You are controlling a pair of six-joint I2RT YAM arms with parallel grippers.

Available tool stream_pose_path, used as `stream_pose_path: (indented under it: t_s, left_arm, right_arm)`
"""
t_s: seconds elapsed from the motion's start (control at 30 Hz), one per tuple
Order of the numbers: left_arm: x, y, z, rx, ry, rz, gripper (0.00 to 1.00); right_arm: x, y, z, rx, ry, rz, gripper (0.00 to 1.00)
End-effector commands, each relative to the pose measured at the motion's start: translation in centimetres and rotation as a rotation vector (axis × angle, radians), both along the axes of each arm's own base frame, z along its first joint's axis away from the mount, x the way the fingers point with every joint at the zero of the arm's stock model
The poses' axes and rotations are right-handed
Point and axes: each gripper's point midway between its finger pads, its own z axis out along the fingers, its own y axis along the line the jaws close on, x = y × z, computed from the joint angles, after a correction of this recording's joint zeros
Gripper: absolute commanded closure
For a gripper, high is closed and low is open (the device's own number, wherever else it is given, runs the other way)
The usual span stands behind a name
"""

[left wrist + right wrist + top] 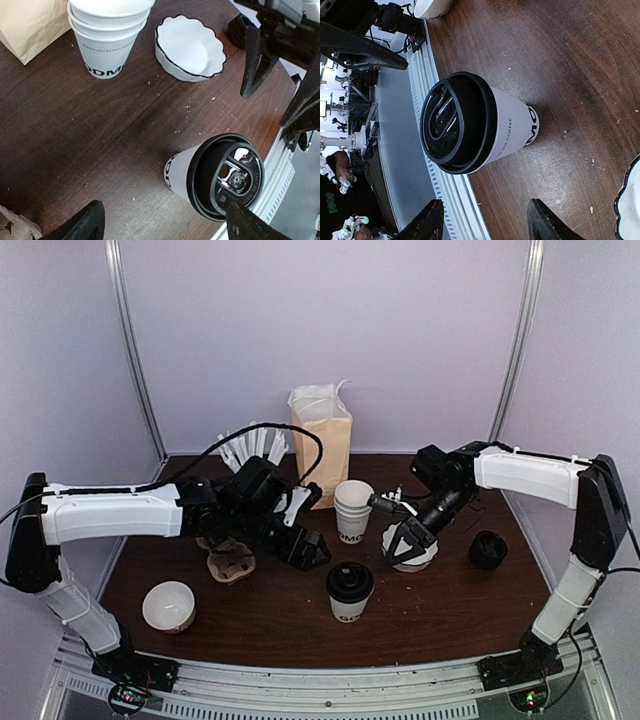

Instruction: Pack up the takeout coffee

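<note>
One lidded coffee cup (350, 590), one stack of open cups (353, 508), one paper bag (322, 445), one stack of lids (487, 550), one cardboard tray (228, 560) and two bowls: a plain bowl (168, 605) and a scalloped bowl (190, 47).

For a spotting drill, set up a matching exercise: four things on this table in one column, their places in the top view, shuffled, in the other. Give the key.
Things:
1. takeout coffee
2. paper bag
3. stack of lidless cups
4. black lids

Places:
A. back of the table, centre
B. far right side
C. front centre, lid on
D. between the bag and the lidded cup

Pairs: 1-C, 2-A, 3-D, 4-B
</note>
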Motion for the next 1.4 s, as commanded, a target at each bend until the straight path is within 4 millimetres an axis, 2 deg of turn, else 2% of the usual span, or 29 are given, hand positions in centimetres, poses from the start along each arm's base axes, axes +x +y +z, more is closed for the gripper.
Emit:
stream_pose_path:
  t_s: [0.0,0.2,0.4,0.83,1.37]
  left_arm:
    - [0.8,-1.7,1.2,-0.091,0.015,0.029,0.12]
    - [0.3,-2.4,0.0,-0.097,0.057,0.001,0.13]
    - [-0.2,-2.7,-0.7,-0.090,0.089,-0.015,0.15]
    - [-1.0,-3.1,-1.9,-0.063,0.152,-0.045,0.19]
    - [-1.2,-3.6,-3.3,-0.039,0.178,-0.064,0.23]
  right_arm:
    - [-0.7,0.9,0.3,0.025,0.089,0.007,0.39]
    - [-1.0,1.2,-0.5,0.010,0.134,0.013,0.42]
    - [-1.5,1.7,-0.9,0.019,0.179,0.026,0.54]
    - [-2.4,2.7,-1.4,0.021,0.226,0.062,0.54]
    - [-2.5,3.4,-2.1,0.025,0.291,0.053,0.67]
